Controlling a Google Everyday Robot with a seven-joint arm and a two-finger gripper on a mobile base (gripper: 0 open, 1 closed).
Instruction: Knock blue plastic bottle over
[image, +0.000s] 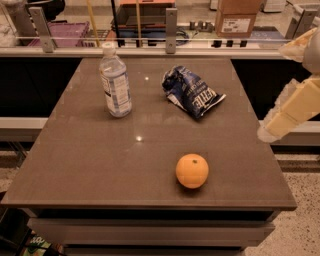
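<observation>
The blue plastic bottle (115, 82) is clear with a white cap and a pale blue-white label. It stands upright on the far left part of the brown table (90, 165). My gripper (282, 117) is cream-coloured and hangs at the right edge of the view, just off the table's right side. It is far from the bottle and holds nothing that I can see.
A crumpled dark blue snack bag (192, 92) lies at the far middle of the table, between the gripper and the bottle. An orange (192, 170) sits near the front edge. A glass rail with metal posts (170, 25) runs behind the table.
</observation>
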